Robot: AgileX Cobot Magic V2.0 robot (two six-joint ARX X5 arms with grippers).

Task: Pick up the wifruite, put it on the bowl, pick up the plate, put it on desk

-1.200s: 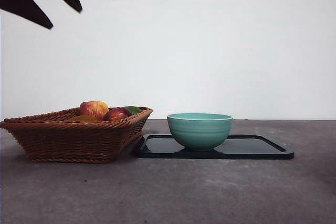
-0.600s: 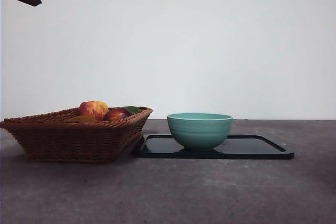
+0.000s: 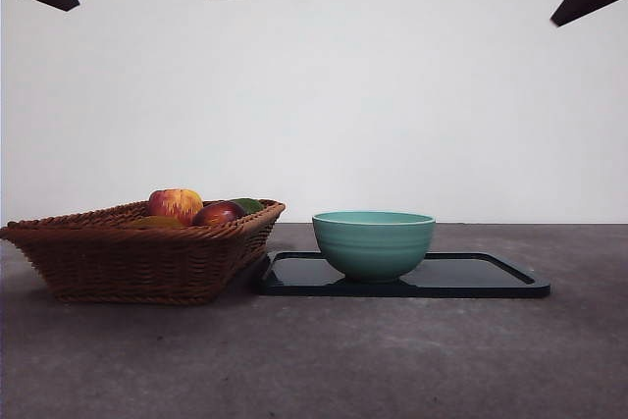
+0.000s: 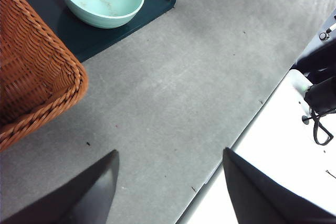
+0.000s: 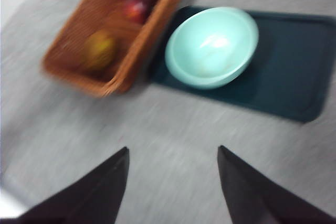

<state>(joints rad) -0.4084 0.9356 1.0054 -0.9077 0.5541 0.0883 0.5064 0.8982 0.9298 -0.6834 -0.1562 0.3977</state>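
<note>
The teal-green bowl (image 3: 374,242) stands empty on a flat dark plate (image 3: 491,277) on the grey desk (image 3: 324,360). The wifruite (image 5: 100,50) is a blurred tan-brown oval in the wicker basket (image 3: 137,257), at the end away from the bowl. In the front view only a sliver of it (image 3: 157,223) shows above the basket rim. My right gripper (image 5: 172,149) is open and empty, high above the desk in front of the bowl (image 5: 212,45), and shows at the front view's top right (image 3: 528,4). My left gripper (image 4: 170,153) is open and empty, high over bare desk.
The basket also holds a red-and-yellow apple (image 3: 176,204), a dark red fruit (image 3: 218,213) and a green fruit (image 3: 248,205). The basket stands right beside the plate's left end. The desk's edge (image 4: 231,145) runs near the left gripper.
The left arm has drawn back to the top left corner. The right gripper has come down and leftward into view at the top right. Basket, bowl and plate have not moved.
</note>
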